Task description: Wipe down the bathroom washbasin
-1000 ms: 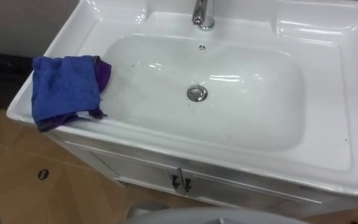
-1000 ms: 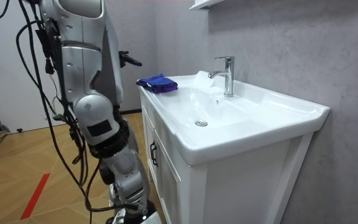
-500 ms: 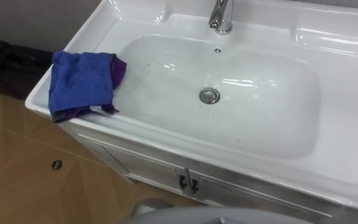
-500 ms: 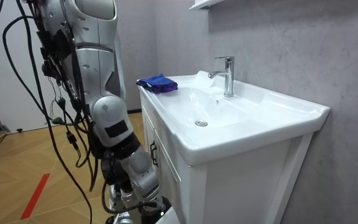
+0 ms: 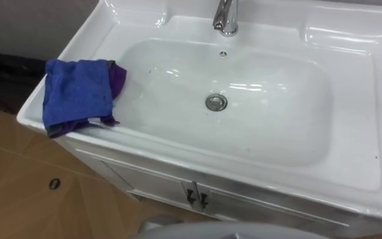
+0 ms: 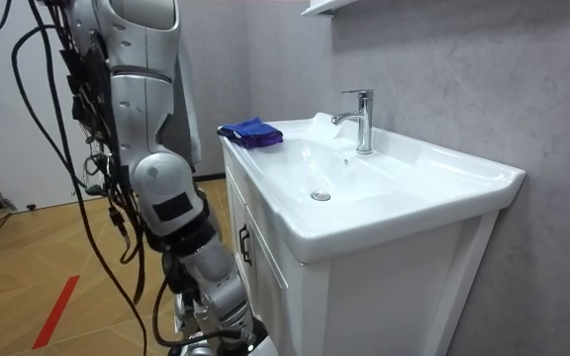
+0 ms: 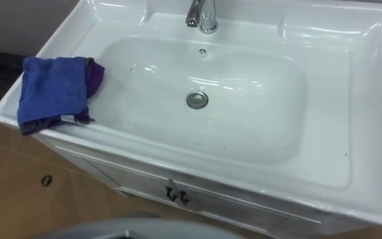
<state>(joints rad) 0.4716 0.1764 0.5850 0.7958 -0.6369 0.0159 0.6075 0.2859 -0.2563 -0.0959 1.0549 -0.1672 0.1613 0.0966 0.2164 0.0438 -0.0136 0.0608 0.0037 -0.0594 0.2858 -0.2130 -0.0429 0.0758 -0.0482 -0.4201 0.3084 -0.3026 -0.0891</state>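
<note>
Lying folded on the left front corner of the white basin (image 5: 350, 119), the blue cloth (image 5: 77, 93) overhung the outer rim a little, with a purple layer showing beneath it and one edge dipping toward the bowl. The bowl itself looked smooth and glossy around the drain (image 5: 215, 101), with a few small dark specks on its floor, and the faucet (image 5: 225, 16) stood at the back. The robot stood just in front of the cabinet (image 6: 255, 267) on wooden floor (image 6: 28, 267); whether either robot hand was wide, narrow or holding anything could not be told. The scene would fit a cloth waiting to be used as well as one laid back after wiping. The likeliest trouble lay with the cloth's perch: a nudge from the side could have tipped it off the rim onto the floor. A loose pinch might have lifted only the top layer and left the purple one behind, and a sweep carried too far back could have struck the faucet.
</note>
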